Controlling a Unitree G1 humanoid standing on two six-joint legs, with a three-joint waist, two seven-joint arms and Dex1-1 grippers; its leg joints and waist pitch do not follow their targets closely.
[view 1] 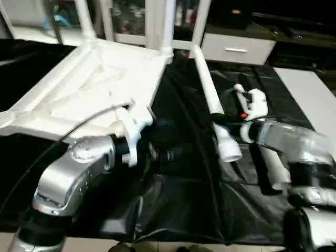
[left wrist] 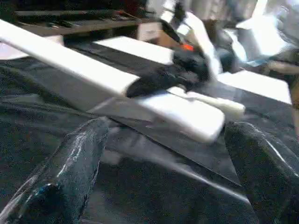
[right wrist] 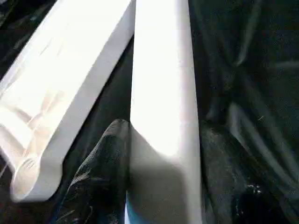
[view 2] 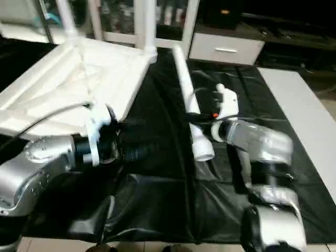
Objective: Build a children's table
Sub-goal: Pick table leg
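The white table top lies upside down at the far left on the black sheet, ribbed underside up. Two legs stand upright in its far corner sockets. A loose white leg is held above the middle of the sheet. My right gripper is shut on it near its wide end. In the right wrist view the leg sits tight between both fingers. My left gripper hovers open just left of that leg, fingers wide apart. Another leg lies under my right forearm.
A black sheet covers the work surface, wrinkled near the front edge. A white drawer unit stands behind it. A white panel lies along the right side.
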